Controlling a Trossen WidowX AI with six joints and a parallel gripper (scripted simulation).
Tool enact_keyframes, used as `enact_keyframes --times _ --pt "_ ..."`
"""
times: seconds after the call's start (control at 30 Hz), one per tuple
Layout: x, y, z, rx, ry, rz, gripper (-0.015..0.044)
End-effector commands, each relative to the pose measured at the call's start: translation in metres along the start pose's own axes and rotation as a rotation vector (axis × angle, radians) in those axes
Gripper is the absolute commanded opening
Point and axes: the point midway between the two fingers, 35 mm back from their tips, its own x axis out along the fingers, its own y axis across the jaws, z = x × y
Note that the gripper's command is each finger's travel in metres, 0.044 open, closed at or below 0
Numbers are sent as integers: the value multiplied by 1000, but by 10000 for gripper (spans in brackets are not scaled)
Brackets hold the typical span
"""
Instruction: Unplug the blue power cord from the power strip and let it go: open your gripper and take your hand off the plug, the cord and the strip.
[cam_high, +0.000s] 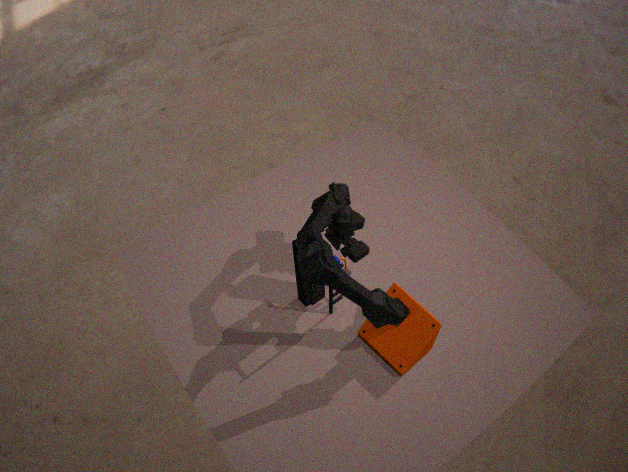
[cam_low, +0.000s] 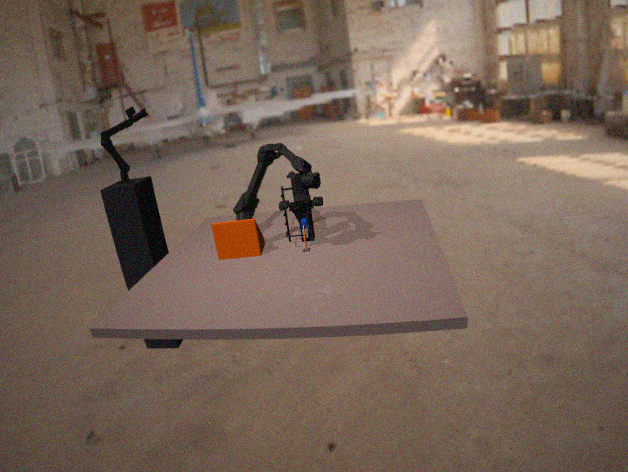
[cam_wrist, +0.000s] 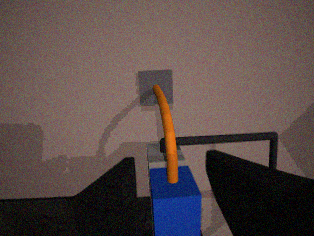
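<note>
The blue plug (cam_high: 336, 259) (cam_low: 304, 222) (cam_wrist: 177, 215) is at the upright black power strip (cam_high: 307, 274) (cam_low: 310, 232). Its seat in the strip is hidden. An orange cord (cam_high: 345, 264) (cam_low: 305, 240) (cam_wrist: 167, 122) runs from the plug down to a small grey square block (cam_low: 306, 249) (cam_wrist: 146, 82) on the table. My gripper (cam_high: 345, 244) (cam_low: 302, 203) (cam_wrist: 170, 163) is partly open. In the wrist view the plug appears between its fingers, with a visible gap on each side. The top and exterior views do not show the fingertips clearly.
A thin black frame with short prongs (cam_high: 330, 300) (cam_low: 285, 219) (cam_wrist: 227, 140) stands close beside the strip and passes near the right finger in the wrist view. The arm's orange base (cam_high: 406, 345) (cam_low: 236, 241) stands on the table. A black pillar (cam_low: 133, 228) bearing another arm-like device stands beyond the table's left edge.
</note>
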Motion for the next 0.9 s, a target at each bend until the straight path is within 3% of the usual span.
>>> enact_keyframes --times 0.0,0.87 --pt "2 -2 -9 7 7 -5 160" --pt "6 -3 -32 7 9 -5 160"
